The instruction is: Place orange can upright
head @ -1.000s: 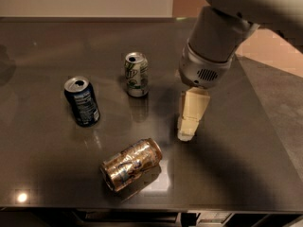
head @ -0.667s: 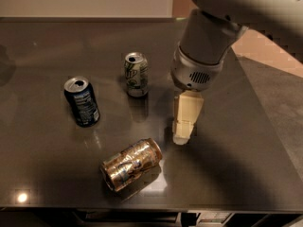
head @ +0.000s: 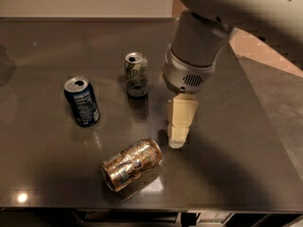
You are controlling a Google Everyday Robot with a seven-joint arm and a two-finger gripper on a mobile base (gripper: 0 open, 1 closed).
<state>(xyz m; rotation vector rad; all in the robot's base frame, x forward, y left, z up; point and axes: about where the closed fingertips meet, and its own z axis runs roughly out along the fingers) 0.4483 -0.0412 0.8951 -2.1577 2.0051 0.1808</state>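
Claw (head: pixel 177 140) just beside toppled orange can (head: pixel 131 163), open or closed unclear; best grasped across its middle, then stood upright.

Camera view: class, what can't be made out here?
In the camera view:
End effector, beside the lying orange can: its height above the table is unclear from above.
Orange can's lettering: lost in reflections.
Arm: cut off by the top edge.
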